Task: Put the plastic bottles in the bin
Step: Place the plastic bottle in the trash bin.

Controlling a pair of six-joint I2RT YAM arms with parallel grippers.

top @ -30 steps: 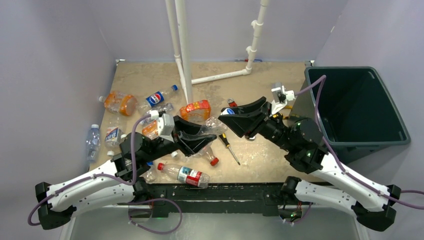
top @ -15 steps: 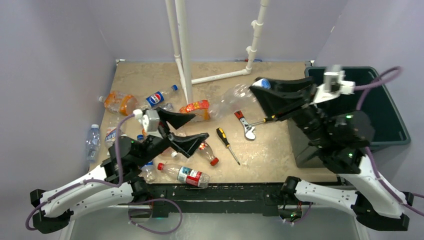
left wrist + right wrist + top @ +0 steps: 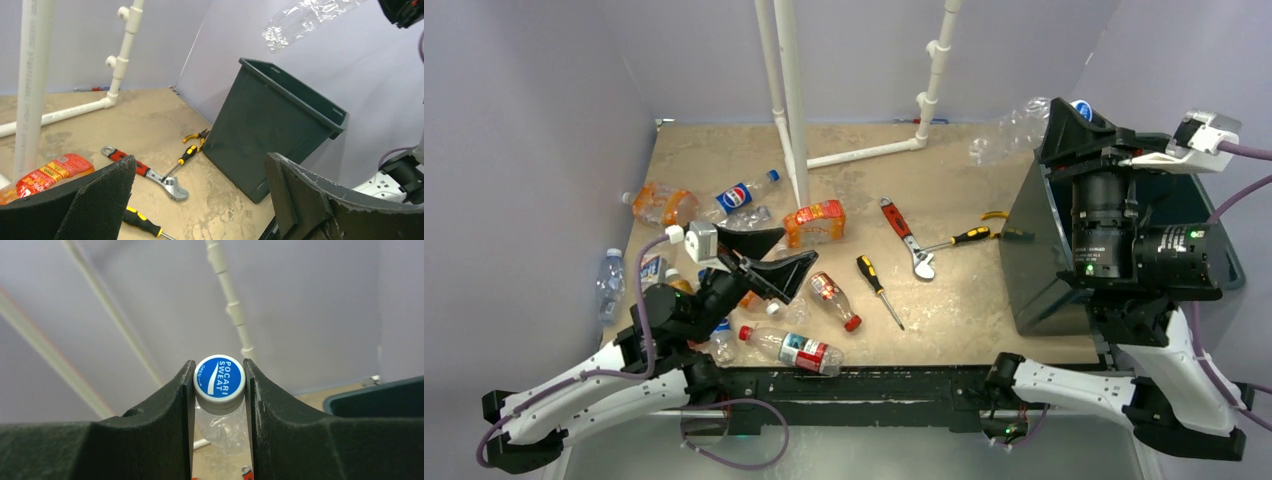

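Observation:
My right gripper (image 3: pixel 1072 118) is shut on the blue-capped neck of a clear crumpled plastic bottle (image 3: pixel 1012 128), held high by the far left corner of the dark green bin (image 3: pixel 1029 255). In the right wrist view the cap (image 3: pixel 219 376) sits pinched between the fingers. My left gripper (image 3: pixel 774 256) hangs open and empty above the bottles at the table's left. Lying there are an orange-tinted bottle (image 3: pixel 664 205), a Pepsi bottle (image 3: pixel 742 193), an orange-labelled one (image 3: pixel 817 220) and two red-labelled ones (image 3: pixel 834 300) (image 3: pixel 789 347). The left wrist view shows the bin (image 3: pixel 280 120) and the held bottle (image 3: pixel 305 20).
A red-handled wrench (image 3: pixel 904 235), two yellow-and-black screwdrivers (image 3: pixel 879 290) (image 3: pixel 959 238) and pliers (image 3: pixel 994 215) lie mid-table, left of the bin. White pipes (image 3: pixel 789 100) rise at the back centre. Purple walls close in on the table.
The right arm has lifted the clear bottle up and to the right, from mid-table to the bin's corner. My left gripper has opened and drawn back left.

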